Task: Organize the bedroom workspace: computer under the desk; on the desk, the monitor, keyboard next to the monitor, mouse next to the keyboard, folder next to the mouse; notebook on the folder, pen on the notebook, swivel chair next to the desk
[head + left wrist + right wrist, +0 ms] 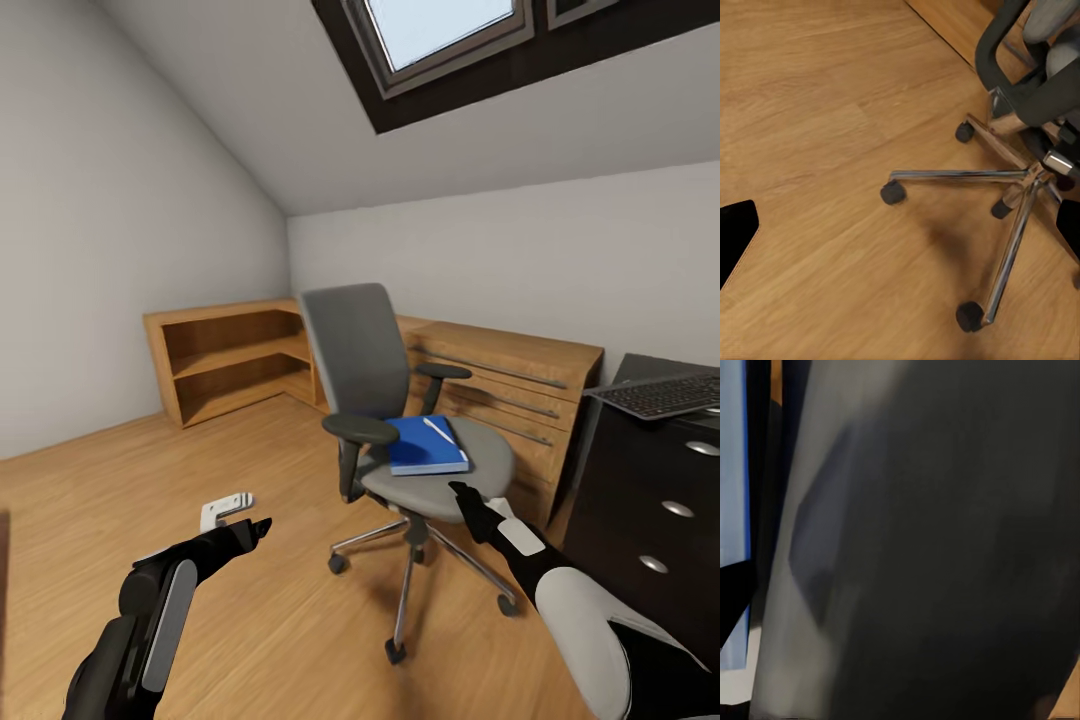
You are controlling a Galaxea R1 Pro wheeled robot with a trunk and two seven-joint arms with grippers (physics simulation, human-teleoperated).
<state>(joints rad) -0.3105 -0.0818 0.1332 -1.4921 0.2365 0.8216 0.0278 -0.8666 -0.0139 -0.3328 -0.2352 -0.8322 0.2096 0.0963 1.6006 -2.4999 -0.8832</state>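
Right arm: its white and black forearm comes in at the near right corner of the head view, cut off by the edge. The right tool is just beside the front rim of the chair seat; whether it touches, I cannot tell. Its opening I cannot tell either, because the wrist view is a dark grey blur with a blue strip at one edge.
Left arm: it is over the floor, left of the chair. The left tool is seen end-on; it is wide open. It holds nothing visible.
Swivel chair: it stands in the middle of the room, its chrome base and castors clear in the left wrist view.
Folder: it lies flat on the seat.
Pen: it lies on top of the folder.
Keyboard: on the black counter at far right, partly cut off.
Wood drawer unit: behind the chair.
Small white object: part of the left tool.
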